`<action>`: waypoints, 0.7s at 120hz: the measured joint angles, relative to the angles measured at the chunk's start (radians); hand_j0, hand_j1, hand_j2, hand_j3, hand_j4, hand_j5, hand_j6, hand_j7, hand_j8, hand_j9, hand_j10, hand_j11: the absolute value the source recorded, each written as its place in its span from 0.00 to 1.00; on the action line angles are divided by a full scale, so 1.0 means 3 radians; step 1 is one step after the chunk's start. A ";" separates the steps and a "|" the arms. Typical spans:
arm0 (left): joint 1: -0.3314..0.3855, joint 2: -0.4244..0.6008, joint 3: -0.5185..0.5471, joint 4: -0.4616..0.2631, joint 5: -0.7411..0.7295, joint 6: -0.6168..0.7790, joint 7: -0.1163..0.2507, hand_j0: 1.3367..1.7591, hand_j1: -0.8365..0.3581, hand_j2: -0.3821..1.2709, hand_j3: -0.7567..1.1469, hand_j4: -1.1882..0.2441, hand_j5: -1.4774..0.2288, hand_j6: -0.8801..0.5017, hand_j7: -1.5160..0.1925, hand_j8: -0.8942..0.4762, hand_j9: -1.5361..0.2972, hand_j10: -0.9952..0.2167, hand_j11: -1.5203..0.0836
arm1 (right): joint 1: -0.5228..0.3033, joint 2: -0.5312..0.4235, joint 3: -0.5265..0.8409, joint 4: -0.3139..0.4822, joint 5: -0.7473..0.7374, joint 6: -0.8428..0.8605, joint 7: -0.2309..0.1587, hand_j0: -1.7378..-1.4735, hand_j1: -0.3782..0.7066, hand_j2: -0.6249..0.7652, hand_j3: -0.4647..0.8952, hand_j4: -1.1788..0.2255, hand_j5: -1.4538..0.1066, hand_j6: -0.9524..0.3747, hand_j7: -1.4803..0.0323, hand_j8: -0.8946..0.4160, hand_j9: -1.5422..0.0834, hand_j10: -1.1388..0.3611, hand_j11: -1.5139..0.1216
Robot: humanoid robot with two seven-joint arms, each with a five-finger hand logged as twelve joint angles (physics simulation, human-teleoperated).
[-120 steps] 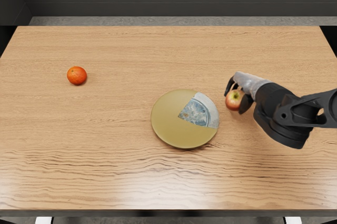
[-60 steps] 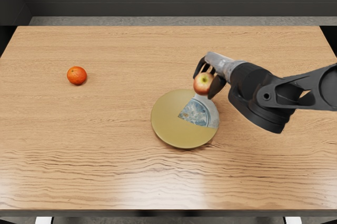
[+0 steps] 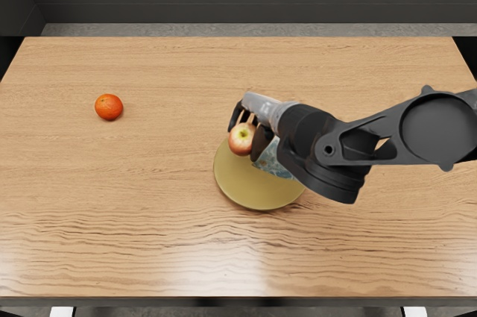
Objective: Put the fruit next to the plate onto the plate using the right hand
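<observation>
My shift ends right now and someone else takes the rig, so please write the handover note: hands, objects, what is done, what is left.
Right hand: shut on the apple, held up off the table at the far edge of the plate.
Left hand: not in view.
Orange: lies far to the left on the table, well apart from the plate; it looks like no part of this job.
Done: apple grasped and brought to the plate.
Left: lower it onto the plate, open the fingers, draw the arm back.
</observation>
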 joint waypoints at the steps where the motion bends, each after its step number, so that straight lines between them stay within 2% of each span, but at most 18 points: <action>1: 0.0000 0.0000 0.0000 0.0000 0.0000 0.0000 0.0000 0.76 0.99 0.23 0.40 0.83 0.87 0.64 0.89 0.65 0.84 0.82 0.95 | -0.0007 0.0002 0.0000 -0.0001 -0.0003 0.0000 0.0000 0.30 0.65 0.69 0.34 0.43 0.40 0.40 0.46 0.34 0.44 0.37 0.42; 34: 0.0000 0.0000 0.0000 0.0000 -0.0002 0.0000 0.0000 0.76 0.99 0.23 0.40 0.83 0.87 0.64 0.89 0.65 0.84 0.82 0.95 | -0.0197 0.0026 -0.0023 -0.0029 -0.0071 -0.0002 -0.0003 0.30 0.60 0.61 0.34 0.41 0.41 0.39 0.45 0.32 0.45 0.36 0.43; 47: 0.0000 0.0000 0.0000 0.0000 -0.0001 0.0001 0.0000 0.76 0.99 0.23 0.40 0.83 0.87 0.64 0.89 0.65 0.84 0.82 0.95 | -0.0213 0.0024 -0.0017 -0.0025 -0.0127 -0.0004 -0.0003 0.30 0.39 0.54 0.34 0.58 0.61 0.51 0.65 0.46 0.64 0.51 0.62; 56: 0.0000 0.0000 0.0000 0.0000 -0.0001 0.0000 0.0000 0.76 0.99 0.23 0.40 0.83 0.87 0.64 0.89 0.65 0.84 0.82 0.95 | -0.0215 0.0021 -0.0006 -0.0015 -0.0139 -0.0004 -0.0003 0.30 0.27 0.52 0.34 0.66 0.71 0.57 0.75 0.53 0.74 0.59 0.71; 69: 0.0000 0.0000 0.0000 0.0000 -0.0002 0.0001 0.0000 0.76 0.99 0.23 0.40 0.83 0.87 0.64 0.89 0.65 0.84 0.82 0.95 | -0.0205 0.0009 0.0003 0.0000 -0.0145 -0.0004 -0.0003 0.30 0.17 0.49 0.34 0.73 0.80 0.63 0.85 0.59 0.82 0.66 0.80; 84: 0.0000 0.0000 0.0000 0.0000 -0.0003 0.0001 0.0000 0.76 0.99 0.23 0.40 0.83 0.87 0.64 0.89 0.65 0.84 0.82 0.95 | -0.0179 -0.0007 0.0015 0.0021 -0.0142 -0.0004 -0.0003 0.30 0.11 0.47 0.34 0.78 0.86 0.67 0.91 0.63 0.88 0.70 0.86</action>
